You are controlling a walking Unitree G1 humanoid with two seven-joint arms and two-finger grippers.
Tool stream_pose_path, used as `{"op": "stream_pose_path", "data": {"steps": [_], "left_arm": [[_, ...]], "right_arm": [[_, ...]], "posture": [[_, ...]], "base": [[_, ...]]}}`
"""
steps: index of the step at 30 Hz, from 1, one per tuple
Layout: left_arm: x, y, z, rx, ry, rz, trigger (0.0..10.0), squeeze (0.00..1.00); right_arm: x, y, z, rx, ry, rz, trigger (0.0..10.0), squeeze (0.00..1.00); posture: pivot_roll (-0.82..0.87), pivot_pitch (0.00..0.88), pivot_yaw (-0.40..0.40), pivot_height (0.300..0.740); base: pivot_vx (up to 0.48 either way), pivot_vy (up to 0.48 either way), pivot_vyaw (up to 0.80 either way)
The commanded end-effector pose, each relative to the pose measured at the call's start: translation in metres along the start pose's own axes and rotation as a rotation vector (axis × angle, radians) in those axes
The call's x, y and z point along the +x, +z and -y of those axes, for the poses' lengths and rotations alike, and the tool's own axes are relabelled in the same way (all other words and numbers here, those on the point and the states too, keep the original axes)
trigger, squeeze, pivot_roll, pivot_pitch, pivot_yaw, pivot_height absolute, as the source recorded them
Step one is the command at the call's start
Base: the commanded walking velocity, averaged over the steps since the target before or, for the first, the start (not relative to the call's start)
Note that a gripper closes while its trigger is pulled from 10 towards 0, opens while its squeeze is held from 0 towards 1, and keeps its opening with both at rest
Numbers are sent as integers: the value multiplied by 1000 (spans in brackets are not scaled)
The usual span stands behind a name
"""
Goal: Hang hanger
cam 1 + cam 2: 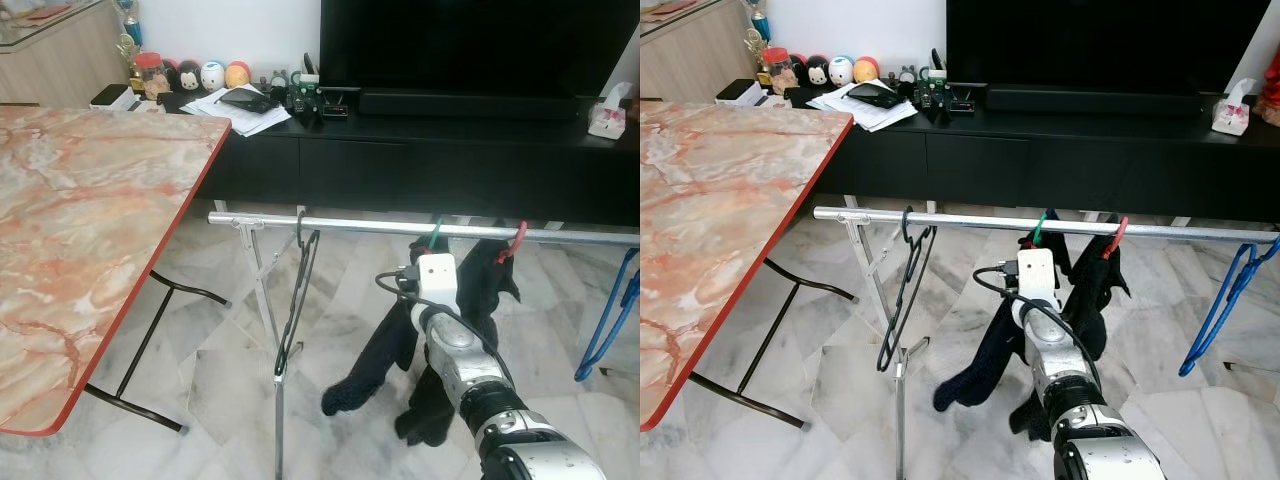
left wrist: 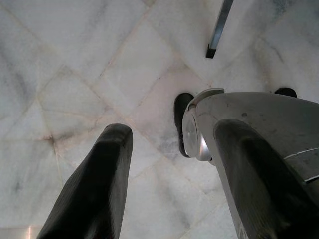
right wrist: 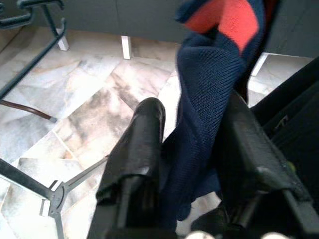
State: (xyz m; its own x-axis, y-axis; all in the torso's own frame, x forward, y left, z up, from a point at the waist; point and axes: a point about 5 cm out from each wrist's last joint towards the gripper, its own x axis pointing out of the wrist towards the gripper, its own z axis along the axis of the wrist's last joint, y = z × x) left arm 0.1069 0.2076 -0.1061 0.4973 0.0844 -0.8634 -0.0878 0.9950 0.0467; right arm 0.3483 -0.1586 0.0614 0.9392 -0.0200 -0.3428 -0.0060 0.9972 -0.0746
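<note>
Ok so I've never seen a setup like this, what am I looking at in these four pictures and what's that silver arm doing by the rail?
This is a walking humanoid robot in a living room. The two wide pictures come from the two eyes of a camera on its head, looking down at a metal clothes rail in front of a black TV cabinet, with a marble-patterned table to the robot's left.

On the rail hang a black hanger, a blue hanger and dark clothing on red and green hooks.

The other two pictures come from cameras on the wrists, looking along each gripper's black fingers. The right gripper is raised at the clothing, with navy and red fabric between its fingers. The left gripper hangs open over the marble floor.
</note>
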Motion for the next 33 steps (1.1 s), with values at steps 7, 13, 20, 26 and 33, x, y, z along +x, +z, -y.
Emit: {"op": "stream_pose_path", "data": {"steps": [7, 13, 20, 26, 33], "left_arm": [[-1, -8, 13, 0, -55, -30, 10000, 0], [-1, -8, 13, -1, -56, -31, 10000, 0], [-1, -8, 14, 1, -58, -32, 10000, 0], [0, -7, 15, 4, -58, -30, 10000, 0], [0, -7, 16, 9, -60, -29, 10000, 0]], "right_arm": [[1, -1, 2, 0, -7, -12, 0, 0], [1, -2, 1, 1, -7, -13, 0, 0], [1, -1, -2, 13, 10, 4, 0, 0], [0, 15, -2, 48, 6, 123, 0, 0], [-10, 21, -1, 43, 52, 268, 0, 0]], "posture": [[-37, 0, -16, 740], [-37, 1, -17, 740], [-37, 0, -17, 740], [-36, 0, -15, 740], [-40, 0, -12, 740]], "base": [[0, 0, 0], [0, 0, 0], [0, 0, 0], [0, 0, 0], [0, 0, 0]]}}
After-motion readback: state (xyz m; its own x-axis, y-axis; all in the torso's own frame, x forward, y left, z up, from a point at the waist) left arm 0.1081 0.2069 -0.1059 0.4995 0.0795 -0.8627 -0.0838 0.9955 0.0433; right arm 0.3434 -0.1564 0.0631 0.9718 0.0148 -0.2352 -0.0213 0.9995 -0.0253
